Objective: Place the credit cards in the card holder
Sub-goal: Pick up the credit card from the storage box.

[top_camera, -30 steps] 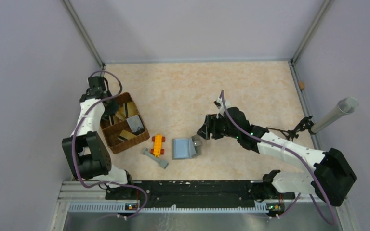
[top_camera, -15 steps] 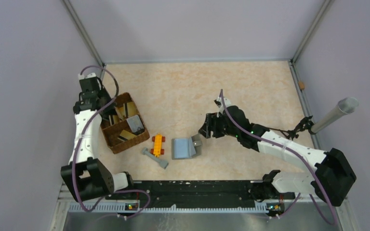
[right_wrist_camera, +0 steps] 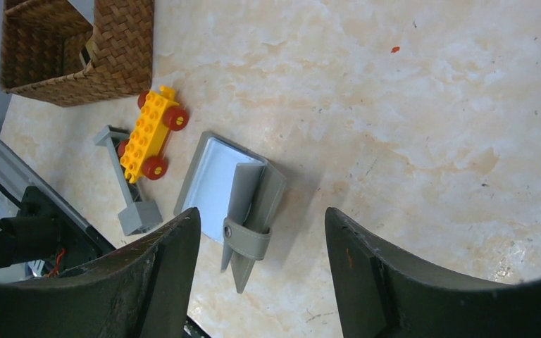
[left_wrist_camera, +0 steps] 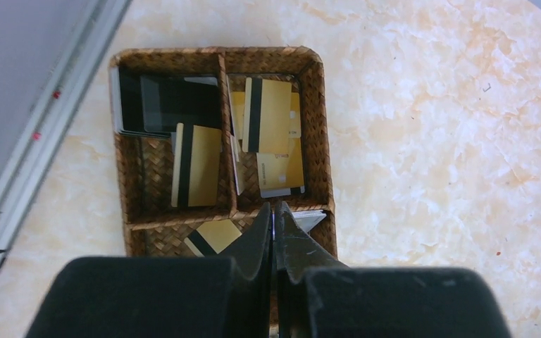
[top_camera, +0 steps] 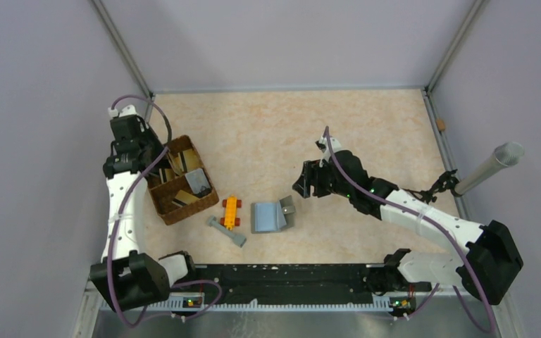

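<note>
Left gripper [left_wrist_camera: 273, 220] was pinched fully shut, hanging over the woven tray [left_wrist_camera: 318, 127] by the left edge of the tabletop [top_camera: 289, 127]. Only a thin pale sliver showed between its jaws, so I couldn't tell if a card was nipped in there or nothing at all. The credit cards [left_wrist_camera: 268, 116] were lying in the tray, mostly gold with a black stripe plus a few dark ones, spread over its compartments. Makes sense that arm was on card duty, since the tray sat right on its side.

Right gripper [right_wrist_camera: 262, 211] was spread wide and hovering near the card holder [right_wrist_camera: 215, 184], not touching it. The holder lay toward the near edge, around the middle, half open, with its strap flap tipped up and the blue-grey pocket showing. My guess is the gripper was there to steady or open it so a card could slide in. An orange toy brick [right_wrist_camera: 151, 134] and a grey toy bar [right_wrist_camera: 123, 190] sat just beside the holder toward the left edge, apart from it.
</note>
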`<state>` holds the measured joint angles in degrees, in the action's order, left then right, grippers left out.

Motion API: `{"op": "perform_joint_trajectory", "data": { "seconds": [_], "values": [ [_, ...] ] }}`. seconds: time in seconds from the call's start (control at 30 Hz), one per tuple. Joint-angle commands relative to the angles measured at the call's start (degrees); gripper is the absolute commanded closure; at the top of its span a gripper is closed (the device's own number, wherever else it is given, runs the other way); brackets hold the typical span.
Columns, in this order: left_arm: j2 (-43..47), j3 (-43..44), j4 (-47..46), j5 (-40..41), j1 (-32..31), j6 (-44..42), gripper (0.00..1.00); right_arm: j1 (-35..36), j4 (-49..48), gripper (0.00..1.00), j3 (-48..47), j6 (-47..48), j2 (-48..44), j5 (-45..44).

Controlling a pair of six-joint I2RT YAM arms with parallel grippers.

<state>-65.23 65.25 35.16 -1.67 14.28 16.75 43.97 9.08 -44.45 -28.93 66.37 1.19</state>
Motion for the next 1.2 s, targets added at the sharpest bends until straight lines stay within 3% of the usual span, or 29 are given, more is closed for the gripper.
{"op": "perform_joint_trajectory", "data": {
  "seconds": [0.0,0.1,0.2,0.3,0.47,0.63,1.03,1.17],
  "values": [
    [-5.57,-0.59,-2.00,-4.40,0.35,3.38,1.00,-0.46,-2.54,0.36,-1.92,-0.29,-0.45,1.37],
    [-7.36,-0.01,-1.37,-6.41,0.39,3.35,1.00,-0.46,-3.26,0.36,-1.00,-1.02,-0.65,1.75],
    [-6.96,-1.50,-3.12,-3.43,0.39,3.17,1.00,-0.46,-3.28,0.36,-0.18,-1.36,-0.71,1.40],
    [-10.04,-2.46,-4.63,0.98,1.03,2.69,0.90,-0.39,-3.99,0.36,0.47,-1.61,-0.56,1.94],
    [-19.92,3.14,2.05,4.57,2.76,2.02,0.77,-0.46,-4.35,0.36,0.56,-1.65,-0.30,2.67],
    [-24.45,4.31,2.05,3.83,2.77,1.97,0.72,-0.46,-4.73,0.36,0.94,-1.76,-0.66,3.09],
    [-19.86,1.88,-2.24,4.69,2.77,2.69,0.64,-0.46,-5.78,0.36,1.99,-2.18,-0.41,3.71],
    [-18.27,0.43,-4.72,-0.59,2.69,2.14,0.62,-0.48,-5.85,0.36,1.89,-2.15,-0.32,3.73]
  ]
}}
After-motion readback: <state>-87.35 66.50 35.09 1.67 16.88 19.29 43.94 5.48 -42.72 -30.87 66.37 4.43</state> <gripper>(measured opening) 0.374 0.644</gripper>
